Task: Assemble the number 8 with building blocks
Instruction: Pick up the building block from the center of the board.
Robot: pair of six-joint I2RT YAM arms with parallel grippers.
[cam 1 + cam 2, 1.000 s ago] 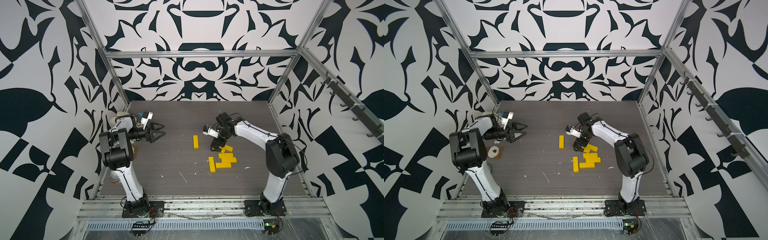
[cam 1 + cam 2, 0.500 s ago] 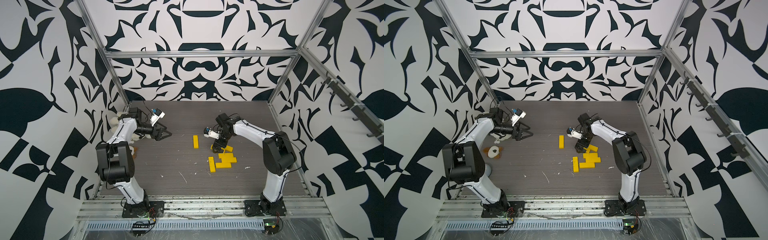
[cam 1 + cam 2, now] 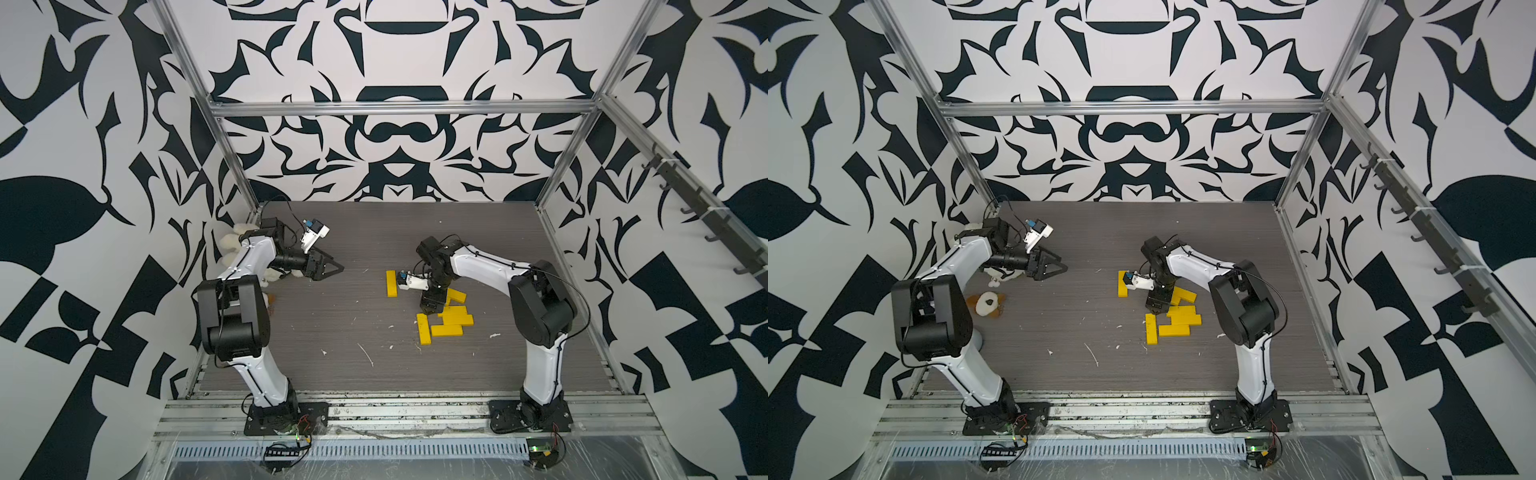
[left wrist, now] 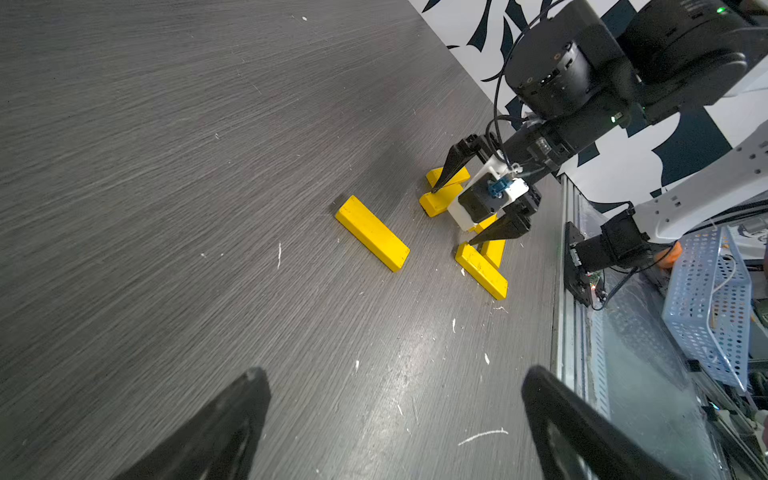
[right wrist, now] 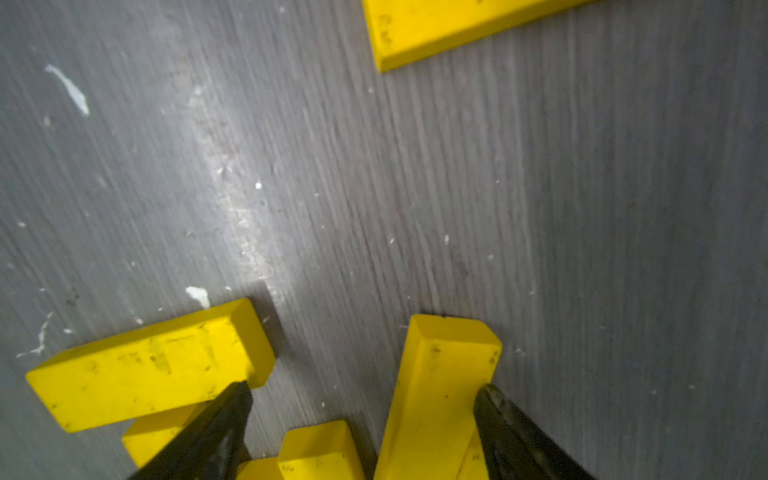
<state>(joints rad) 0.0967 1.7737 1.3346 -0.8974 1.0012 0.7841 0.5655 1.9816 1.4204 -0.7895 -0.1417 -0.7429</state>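
The right gripper (image 5: pixel 365 385) is spread wide and set low over a heap of yellow building blocks (image 3: pixel 451 318) on the grey table (image 3: pixel 332 353). Nothing is gripped by it. A lone block (image 3: pixel 391 284) is laid just beside the heap. The left gripper (image 4: pixel 392 374) is held wide apart and empty, well away from the blocks.

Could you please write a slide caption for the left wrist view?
Right gripper, open, poised over clustered yellow bars; one bar lies apart on the table.
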